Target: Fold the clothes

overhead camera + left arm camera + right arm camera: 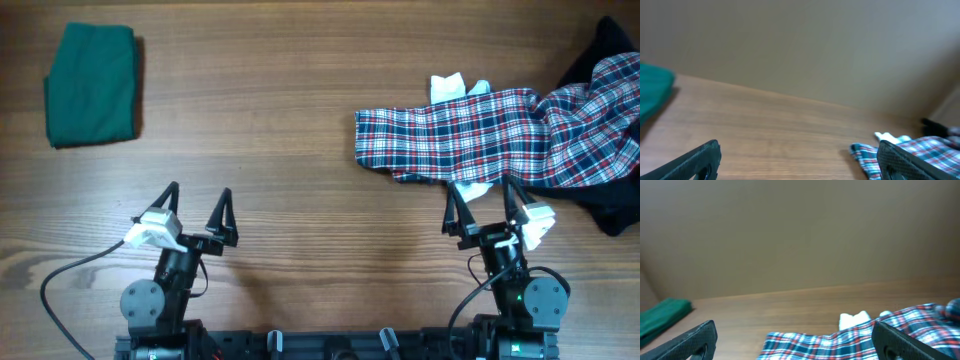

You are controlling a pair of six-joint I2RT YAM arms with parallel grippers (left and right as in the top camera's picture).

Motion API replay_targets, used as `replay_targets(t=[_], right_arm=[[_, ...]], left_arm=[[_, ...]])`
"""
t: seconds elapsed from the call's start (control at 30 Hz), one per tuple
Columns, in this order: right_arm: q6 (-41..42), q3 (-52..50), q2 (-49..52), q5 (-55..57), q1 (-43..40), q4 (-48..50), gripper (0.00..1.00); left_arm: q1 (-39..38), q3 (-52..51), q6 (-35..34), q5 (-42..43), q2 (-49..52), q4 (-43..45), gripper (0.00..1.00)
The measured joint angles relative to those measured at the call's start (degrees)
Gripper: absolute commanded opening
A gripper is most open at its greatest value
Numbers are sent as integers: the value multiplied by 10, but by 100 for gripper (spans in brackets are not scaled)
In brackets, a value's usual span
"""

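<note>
Now | wood table (300,120) | beige wall (790,45) behind | left claw (198,192) apart | right claw (479,188) apart

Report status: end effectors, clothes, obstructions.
Left end effector open, right end effector open, both empty. Plaid garment unfolded, crumpled at right; green garment folded. No obstruction.

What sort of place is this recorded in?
Probably a robot test bench rather than a home: a wooden table, a plain beige wall behind it, and the left gripper and right gripper mounted at its near edge.
</note>
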Motion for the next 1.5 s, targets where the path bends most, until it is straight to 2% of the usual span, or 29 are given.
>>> replay_targets(t=[0.17, 0.3, 0.5, 0.63, 0.77, 0.93, 1.13, 1.3, 1.5], right_arm=[[10, 9, 29, -26, 0, -4, 100], [12, 63, 110, -38, 0, -7, 100], [13, 220, 294, -69, 0, -44, 100], [7, 342, 429, -87, 0, -139, 100], [-20, 459, 557, -96, 0, -247, 100], [-41, 593, 692, -100, 0, -354, 100], [-57, 669, 757, -91, 0, -463, 100], [-59, 715, 767, -32, 0, -548, 100], [-18, 815, 769, 99, 0, -695, 100]], left_arm=[[0, 2, -7, 26, 16, 2, 100], [0, 31, -11, 34, 87, 0, 100], [0, 151, -13, 49, 282, 0, 100], [0, 259, -12, 84, 427, -23, 100], [-2, 396, -4, 144, 593, -110, 100], [-52, 576, 58, 184, 782, -271, 100], [-141, 721, 108, 151, 913, -381, 100], [-210, 793, 114, 94, 946, -385, 100], [-263, 807, 88, 34, 952, -384, 100]])
